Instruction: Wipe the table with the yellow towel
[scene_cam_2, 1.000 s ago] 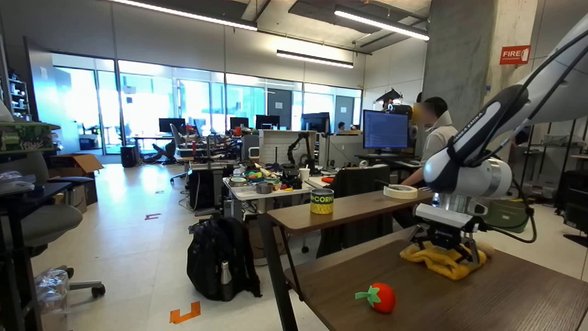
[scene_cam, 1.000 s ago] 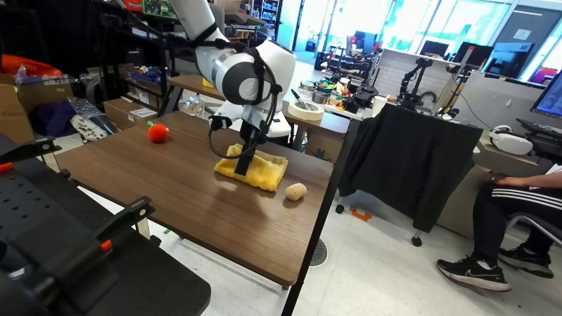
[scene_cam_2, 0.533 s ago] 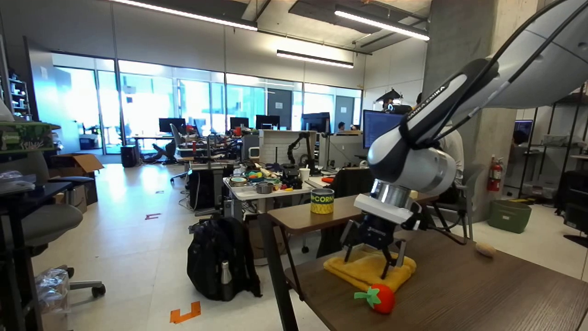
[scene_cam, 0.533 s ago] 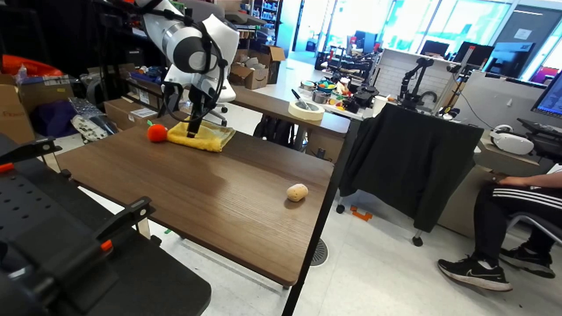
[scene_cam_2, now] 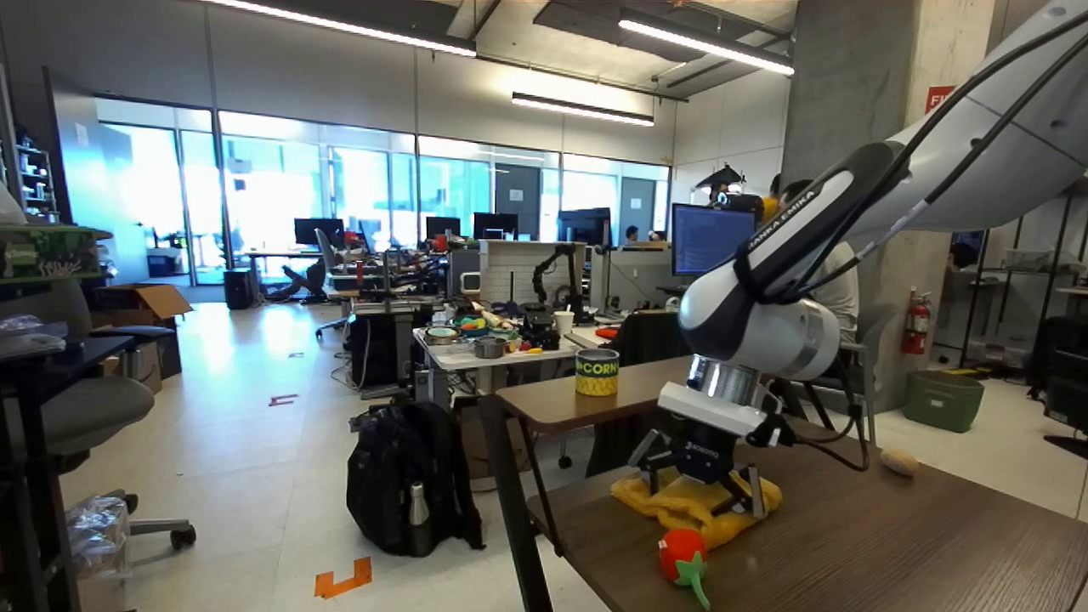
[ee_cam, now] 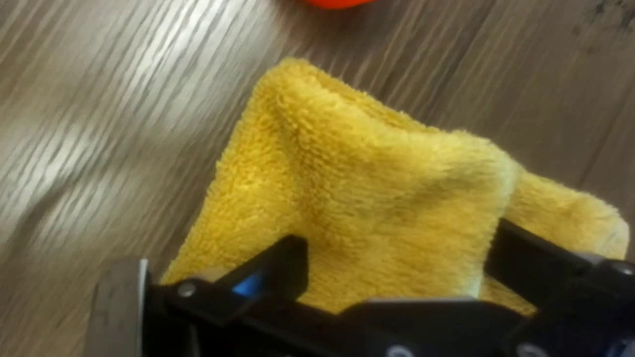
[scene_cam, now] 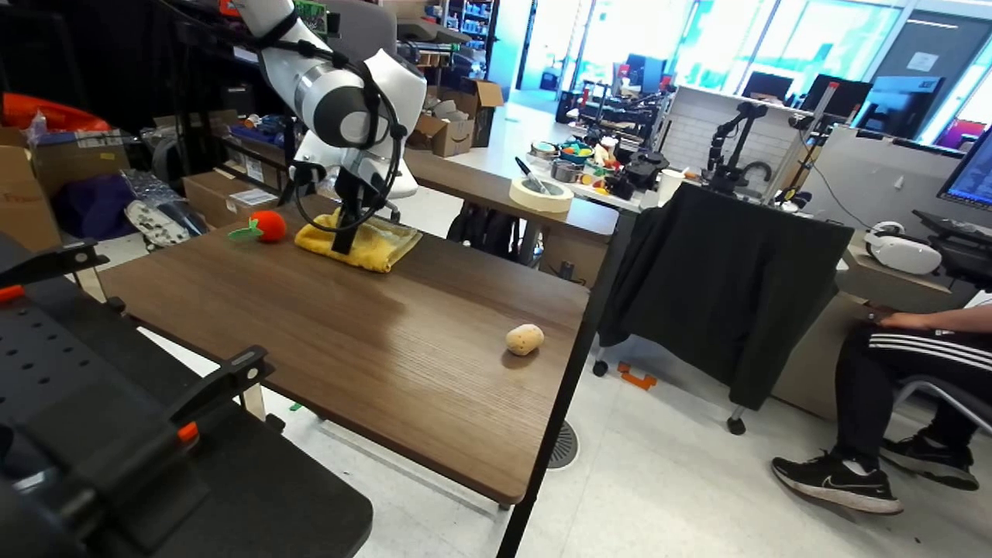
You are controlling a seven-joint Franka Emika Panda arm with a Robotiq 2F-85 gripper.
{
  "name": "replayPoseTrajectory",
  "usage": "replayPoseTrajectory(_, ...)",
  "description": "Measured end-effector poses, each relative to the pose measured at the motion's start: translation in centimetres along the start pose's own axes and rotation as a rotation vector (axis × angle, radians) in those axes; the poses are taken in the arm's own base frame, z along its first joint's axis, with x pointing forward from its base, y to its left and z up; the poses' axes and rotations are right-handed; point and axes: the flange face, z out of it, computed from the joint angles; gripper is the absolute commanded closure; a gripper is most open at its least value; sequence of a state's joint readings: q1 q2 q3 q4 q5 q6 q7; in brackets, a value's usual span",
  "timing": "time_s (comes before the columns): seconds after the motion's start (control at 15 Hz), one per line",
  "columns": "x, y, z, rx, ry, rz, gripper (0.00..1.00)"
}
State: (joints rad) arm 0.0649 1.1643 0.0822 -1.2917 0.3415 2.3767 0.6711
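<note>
Jaws apart, yellow towel beneath

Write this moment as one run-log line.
yellow towel: on table, rumpled | gripper: open, at towel | red tomato-like object: near towel, apart | potato-like object: farther off

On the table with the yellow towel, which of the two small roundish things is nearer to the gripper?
The red tomato with the green stem: it lies near the gripper and the yellow towel, while the beige potato lies much farther away.
</note>
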Motion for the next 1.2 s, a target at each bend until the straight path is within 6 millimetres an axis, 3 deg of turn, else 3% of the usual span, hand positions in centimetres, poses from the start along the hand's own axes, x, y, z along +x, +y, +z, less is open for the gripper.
replayPoseTrajectory(0.13, 2.6, 2.6, -1.0, -0.016, 0.022, 0.051, 0.00)
replayPoseTrajectory(0.33, 6.2, 8.3, -2.7, -0.066, 0.048, 0.155, 0.00)
replayPoseTrajectory(0.47, 7.6, 12.5, -3.6, -0.105, 0.051, 0.223, 0.00)
replayPoseTrajectory(0.6, 7.7, 15.7, -4.2, -0.138, 0.030, 0.251, 0.00)
replayPoseTrajectory(0.8, 5.3, 18.4, -3.8, -0.185, -0.052, 0.156, 0.00)
replayPoseTrajectory(0.93, 2.6, 18.9, -3.0, -0.201, -0.106, 0.056, 0.00)
replayPoseTrajectory(1.07, -1.1, 17.3, -2.2, -0.214, -0.143, -0.047, 0.00)
replayPoseTrajectory(1.2, -4.3, 14.3, -2.8, -0.217, -0.100, -0.144, 0.00)
